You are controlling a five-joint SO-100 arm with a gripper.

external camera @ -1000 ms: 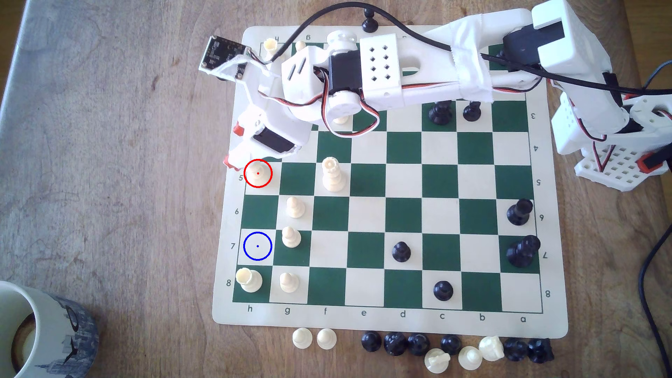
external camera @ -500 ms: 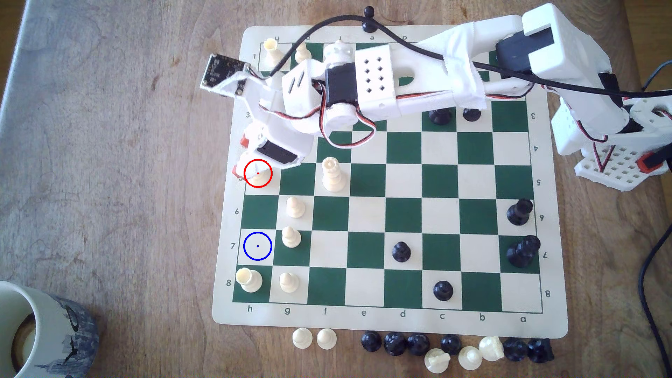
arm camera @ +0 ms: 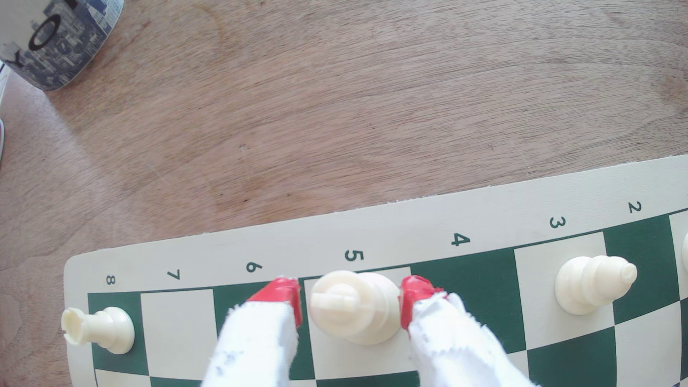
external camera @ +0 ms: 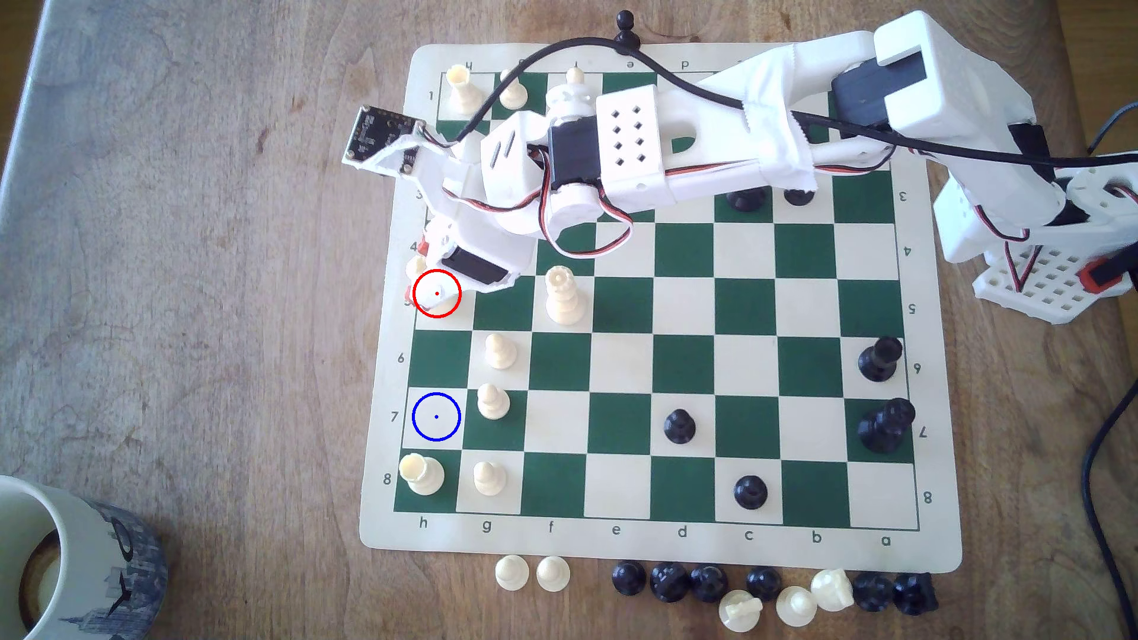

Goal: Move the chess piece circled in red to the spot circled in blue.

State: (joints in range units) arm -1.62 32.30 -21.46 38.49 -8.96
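The piece [arm camera: 353,305] stands upright on its red-ringed square at the left-centre of the exterior view. The gripper [arm camera: 352,301] straddles it with its red-tipped fingers [arm camera: 286,294] spread, one each side, ready to close. The spot [external camera: 436,416] below lies bare.

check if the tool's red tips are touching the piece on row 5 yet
Cannot tell. In the wrist view the tool straddles the piece. One red tip shows a thin gap; the other red tip looks pressed against it, but the edge is unclear.
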